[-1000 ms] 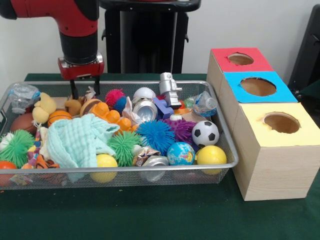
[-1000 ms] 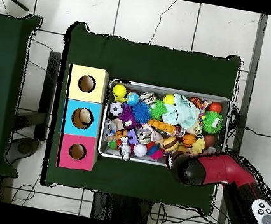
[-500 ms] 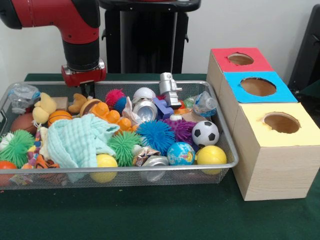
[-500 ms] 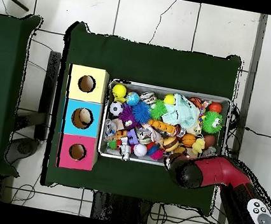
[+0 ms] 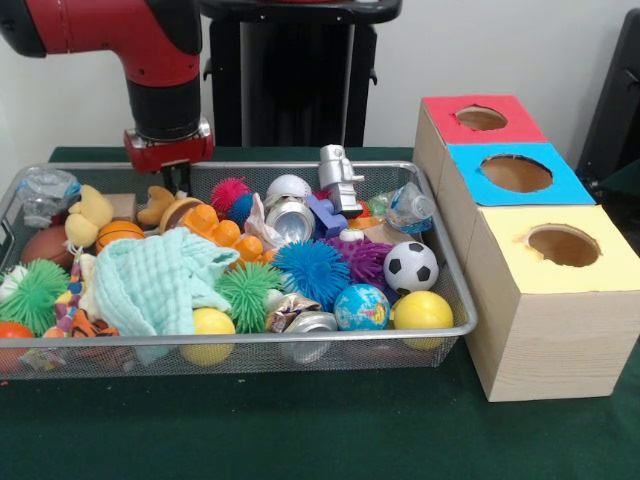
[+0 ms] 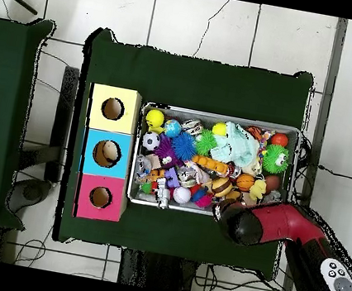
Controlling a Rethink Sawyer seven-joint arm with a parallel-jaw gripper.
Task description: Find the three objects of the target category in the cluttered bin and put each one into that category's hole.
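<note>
The wire bin [image 5: 300,335] is packed with toys: a soccer ball [image 5: 410,266], a yellow ball [image 5: 423,310], a blue spiky ball [image 5: 313,270], a mint cloth [image 5: 155,280], a crushed can [image 5: 292,218] and a silver robot figure [image 5: 340,178]. My gripper [image 5: 178,182] hangs over the bin's back edge, left of the middle. Its fingers stand close together on a tan plush toy [image 5: 158,207]. In the overhead view the red arm [image 6: 270,223] covers the gripper at the bin's lower edge [image 6: 201,212].
Three wooden boxes with round holes stand in a row beside the bin: red top [image 5: 520,115], blue top [image 5: 470,170] and yellow top [image 5: 610,265]. A yellow plush duck [image 5: 88,215] and a plastic bottle [image 5: 45,190] lie left of the gripper.
The gripper moved slightly lower. Its fingers, spread a second ago, now stand close together. The tan plush toy has shifted and sits a little higher.
</note>
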